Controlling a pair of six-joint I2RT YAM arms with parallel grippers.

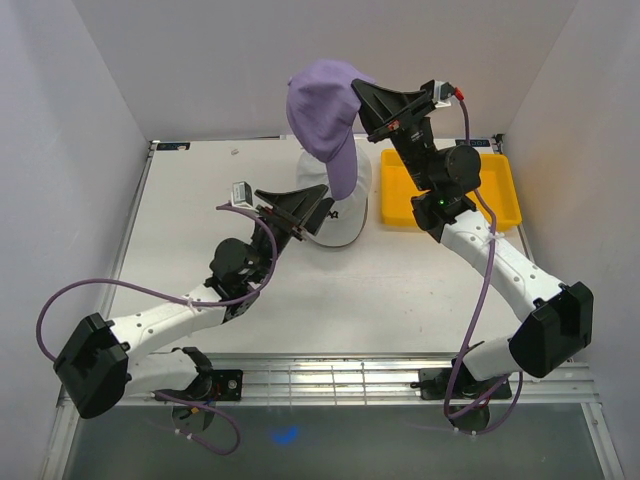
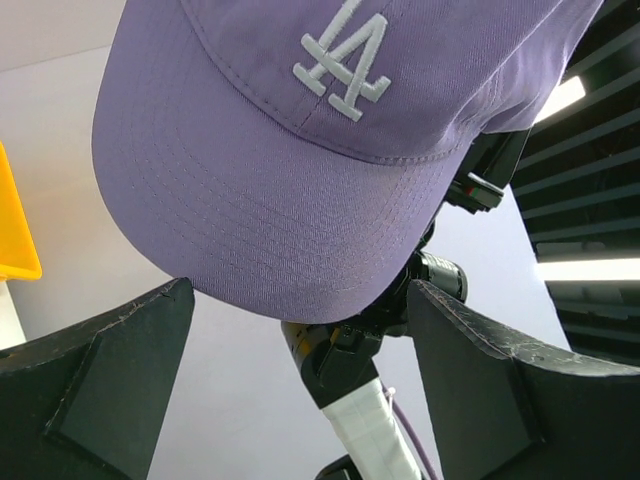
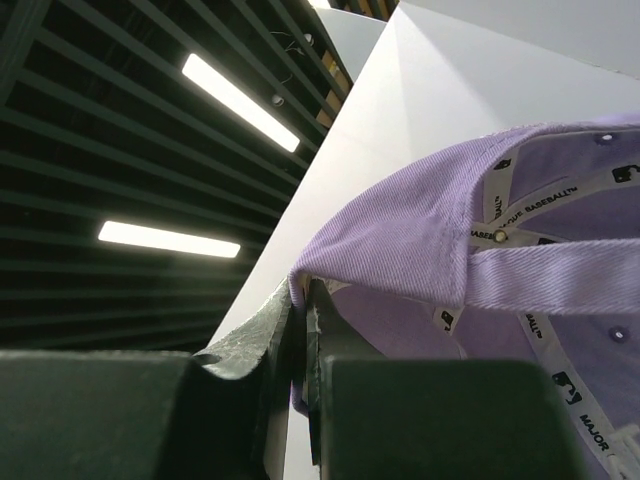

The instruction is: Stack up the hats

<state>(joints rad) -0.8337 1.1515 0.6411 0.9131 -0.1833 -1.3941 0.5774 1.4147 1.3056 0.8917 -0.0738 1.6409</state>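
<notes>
- Found the right tool (image 1: 362, 100) closed tight on the rear edge of the purple cap (image 1: 325, 110), with the fabric pinched between its fingers near the back strap.
- Saw that cap held high off the tabletop (image 1: 200, 230), brim hanging down toward the near side, and the white stitched logo on its front turned to the left wrist camera.
- Spotted a white cap (image 1: 350, 222) lying on the tabletop directly under the raised one, brim toward the arms, with a small dark mark on its front.
- Found the left tool (image 1: 322, 200) spread wide with nothing between its fingers, high above the tabletop and below the purple brim.
- Saw that the left tool was not touching the white cap.
- Noted a yellow tray (image 1: 500, 195) on the tabletop to the right of the white cap, partly hidden behind the right arm.
</notes>
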